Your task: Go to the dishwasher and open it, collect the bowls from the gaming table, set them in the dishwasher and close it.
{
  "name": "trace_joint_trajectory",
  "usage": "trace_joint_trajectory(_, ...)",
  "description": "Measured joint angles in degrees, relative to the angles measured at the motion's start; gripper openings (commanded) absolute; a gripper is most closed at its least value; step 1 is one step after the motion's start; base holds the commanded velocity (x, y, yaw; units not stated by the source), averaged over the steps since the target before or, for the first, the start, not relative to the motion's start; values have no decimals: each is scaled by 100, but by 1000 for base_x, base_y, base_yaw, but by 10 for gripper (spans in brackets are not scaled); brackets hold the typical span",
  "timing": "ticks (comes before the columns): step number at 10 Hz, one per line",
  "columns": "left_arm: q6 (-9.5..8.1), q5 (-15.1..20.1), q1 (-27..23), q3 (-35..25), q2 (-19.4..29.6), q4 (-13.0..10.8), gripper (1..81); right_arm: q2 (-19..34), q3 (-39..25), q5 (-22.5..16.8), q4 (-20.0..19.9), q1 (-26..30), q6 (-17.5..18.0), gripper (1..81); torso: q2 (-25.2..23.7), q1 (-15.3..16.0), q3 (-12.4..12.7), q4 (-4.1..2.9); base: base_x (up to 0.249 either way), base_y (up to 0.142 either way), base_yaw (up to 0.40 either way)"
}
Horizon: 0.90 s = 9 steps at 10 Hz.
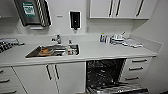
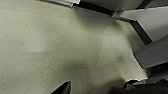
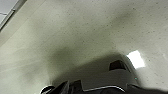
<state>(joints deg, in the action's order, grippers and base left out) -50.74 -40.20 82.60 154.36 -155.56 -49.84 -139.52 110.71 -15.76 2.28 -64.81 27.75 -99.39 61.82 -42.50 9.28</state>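
Note:
The dishwasher (image 1: 103,72) stands open under the counter, right of centre in the head view. Its cavity is dark, with racks inside. Its door (image 1: 117,88) is folded down toward me at the lower edge of the picture. The bowls and the gaming table are out of view. In the left wrist view a dark tip of my left gripper (image 2: 64,88) hangs over pale speckled floor (image 2: 62,45). In the right wrist view dark parts of my right gripper (image 3: 65,88) also hang above the floor (image 3: 82,30).
A steel sink (image 1: 53,50) with an orange-brown dish and a tap (image 1: 57,38) sits in the white counter (image 1: 100,50). Small items (image 1: 117,38) stand at the counter's back right. White cabinet doors (image 1: 52,75) lie left of the dishwasher, drawers (image 1: 136,67) right of it.

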Motion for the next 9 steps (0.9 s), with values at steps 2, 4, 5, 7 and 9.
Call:
trace_joint_trajectory(2, -887, 551, 83, 20, -166, -538, 811, -354, 572, 375, 4, -349, -584, 811, 0, 0, 0, 0, 0, 0, 0)
trace_joint_trajectory(4, -1167, 848, 221, 20, -417, -752, 811, -772, 1172, 669, 11, -674, -1002, 811, 0, 0, 0, 0, 0, 0, 0)
trace_joint_trajectory(5, -1191, 1124, 267, 17, -502, -788, 811, -959, 1475, 774, 11, -829, -1198, 811, 0, 0, 0, 0, 0, 0, 0)
trace_joint_trajectory(7, -1202, 1402, 300, 22, -588, -802, 811, -1296, 2013, 1097, 11, -1172, -1491, 811, 0, 0, 0, 0, 0, 0, 0)
trace_joint_trajectory(9, -1202, 1436, 319, 20, -635, -805, 811, -1591, 2347, 1302, 11, -1443, -1677, 811, 0, 0, 2, 0, 0, 0, 0)
